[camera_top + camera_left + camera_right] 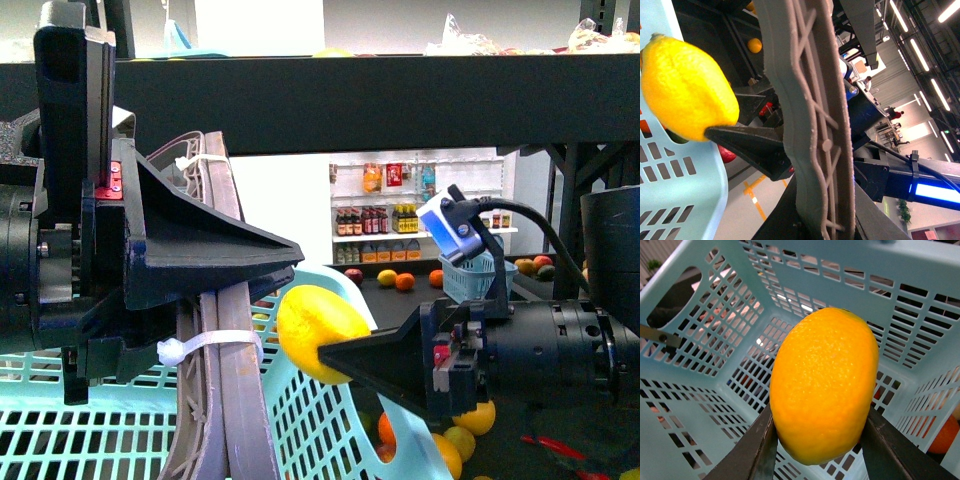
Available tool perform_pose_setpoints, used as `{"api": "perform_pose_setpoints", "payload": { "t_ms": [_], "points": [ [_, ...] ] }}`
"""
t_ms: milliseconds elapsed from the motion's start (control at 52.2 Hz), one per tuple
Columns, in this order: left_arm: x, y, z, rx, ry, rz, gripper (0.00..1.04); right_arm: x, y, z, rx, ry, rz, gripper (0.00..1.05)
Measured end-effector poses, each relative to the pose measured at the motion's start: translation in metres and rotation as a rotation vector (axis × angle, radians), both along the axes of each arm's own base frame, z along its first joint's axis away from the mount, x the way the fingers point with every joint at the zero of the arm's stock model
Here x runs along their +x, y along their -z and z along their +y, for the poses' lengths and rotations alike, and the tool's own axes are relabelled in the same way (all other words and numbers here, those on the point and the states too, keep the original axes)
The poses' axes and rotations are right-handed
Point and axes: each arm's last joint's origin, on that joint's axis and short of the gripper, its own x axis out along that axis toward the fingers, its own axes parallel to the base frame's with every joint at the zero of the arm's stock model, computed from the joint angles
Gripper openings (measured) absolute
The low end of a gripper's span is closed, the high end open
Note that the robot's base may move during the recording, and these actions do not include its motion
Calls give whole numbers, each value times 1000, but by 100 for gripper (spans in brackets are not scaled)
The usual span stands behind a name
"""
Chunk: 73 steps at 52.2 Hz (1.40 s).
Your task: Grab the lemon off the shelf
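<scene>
Lemon: the bright yellow, dimpled oval lemon [312, 328] is off the shelf and in the air, just beside the basket's handle.
Right tool: the black right gripper [326, 350] is clenched on the lemon. One pointed finger [754, 452] presses each flank of its nearer end.
Long axis: it seems to run out along the fingers, so most of the fruit sticks out past the tips.
What lies under it: the right wrist view shows the slotted walls of the pale turquoise plastic basket [710, 335] all around the fruit. I'd judge it hangs over the open basket, not outside the rim.
Left tool: the black left gripper [255, 255] looks clamped on the grey-brown ridged basket handle [208, 320], near a white zip tie [205, 346], holding the basket up.
Nearer arm: the right one, since it already has the fruit. The left is taken up with the handle.
Shelf: the large black metal rack [400, 100] stands behind both arms, well apart from the lemon, with other fruit on its lower deck.
Coming move: probably a downward release into the basket. The handle stands close beside the lemon, so that is where I'd expect a knock.
</scene>
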Motion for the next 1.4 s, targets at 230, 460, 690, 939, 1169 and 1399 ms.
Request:
{"api": "perform_pose_setpoints", "payload": {
  "t_ms": [230,460,690,939,1169,1399],
  "points": [
    [0,0,0,0,-1,0,10,-2,8,6,-58,4,-46,59],
    [0,0,0,-1,0,3,10,-2,5,5,-41,1,-82,94],
    [0,0,0,-1,-3,5,10,15,-4,-11,79,122,-104,97],
    [0,0,0,-2,-1,7,10,93,36,-76,87,722,206,97],
    [0,0,0,-2,-4,7,10,100,146,-57,-333,784,330,97],
    [0,0,0,-2,-3,7,10,85,199,-32,-440,659,338,97]
  ]
}}
